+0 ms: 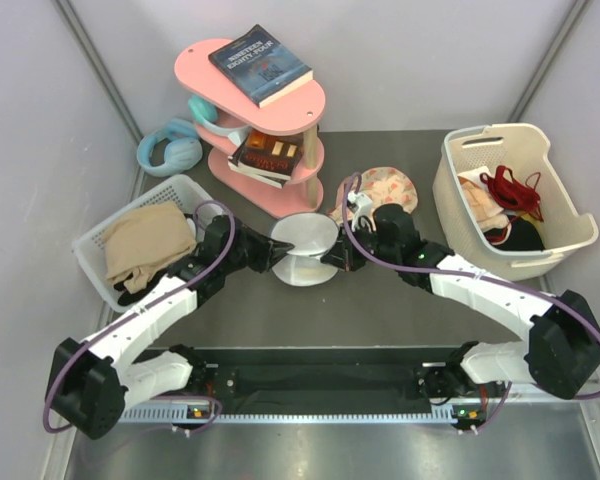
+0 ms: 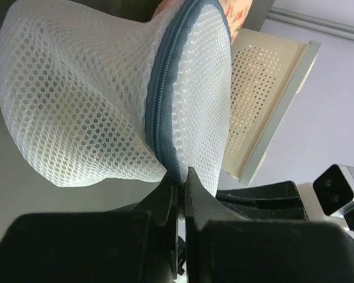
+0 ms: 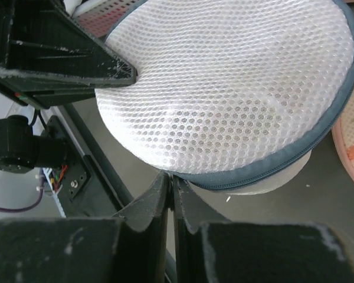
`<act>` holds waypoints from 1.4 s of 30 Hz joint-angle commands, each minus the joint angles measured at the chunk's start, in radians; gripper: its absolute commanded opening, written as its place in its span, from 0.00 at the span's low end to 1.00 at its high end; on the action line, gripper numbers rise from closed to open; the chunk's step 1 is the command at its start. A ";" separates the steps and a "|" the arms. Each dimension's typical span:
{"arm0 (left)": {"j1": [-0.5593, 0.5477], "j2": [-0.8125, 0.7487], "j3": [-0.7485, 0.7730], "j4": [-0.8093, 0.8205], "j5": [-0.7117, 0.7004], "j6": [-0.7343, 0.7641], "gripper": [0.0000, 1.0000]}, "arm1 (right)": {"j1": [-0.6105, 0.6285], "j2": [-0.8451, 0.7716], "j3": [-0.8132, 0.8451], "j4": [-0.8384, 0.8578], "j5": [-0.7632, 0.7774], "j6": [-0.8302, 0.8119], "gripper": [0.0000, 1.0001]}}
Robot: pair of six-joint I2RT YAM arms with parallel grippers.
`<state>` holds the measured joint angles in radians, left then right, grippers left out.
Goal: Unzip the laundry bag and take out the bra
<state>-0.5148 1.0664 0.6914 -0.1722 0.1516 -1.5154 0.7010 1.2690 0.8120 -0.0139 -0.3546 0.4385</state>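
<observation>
The laundry bag (image 1: 305,248) sat near the middle of the table (image 1: 380,320), just in front of the pink shelf (image 1: 280,195). It lay directly between the two pincers and touched both, so neither arm was nearer. The left gripper (image 2: 178,181), fingers pressed together, pinched its left rim where the grey zip (image 2: 159,106) ran down to the tips. The right gripper (image 3: 171,180), likewise pressed together, nipped the opposite rim under the zip band; whether it had the pull could not be told. The bag was round, translucent white mesh, puckered toward the left pinch, its zip apparently closed. The bra did not show plainly through it.
</observation>
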 commanded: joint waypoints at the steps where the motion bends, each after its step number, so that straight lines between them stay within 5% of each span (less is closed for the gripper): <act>1: 0.030 0.046 0.022 0.063 0.029 0.055 0.00 | -0.025 -0.025 -0.016 -0.006 -0.033 -0.015 0.11; 5: 0.030 0.089 0.037 0.092 0.057 0.050 0.00 | -0.008 -0.046 -0.036 0.006 -0.030 -0.006 0.33; 11: 0.030 0.090 0.054 0.079 0.051 0.060 0.00 | -0.006 -0.011 -0.030 0.054 -0.066 0.008 0.39; 42: 0.025 0.069 0.049 0.088 0.042 0.008 0.00 | 0.018 0.058 -0.002 0.097 0.077 0.043 0.27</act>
<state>-0.4889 1.1709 0.7055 -0.1268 0.1970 -1.4906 0.7013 1.3060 0.7666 0.0364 -0.3092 0.4946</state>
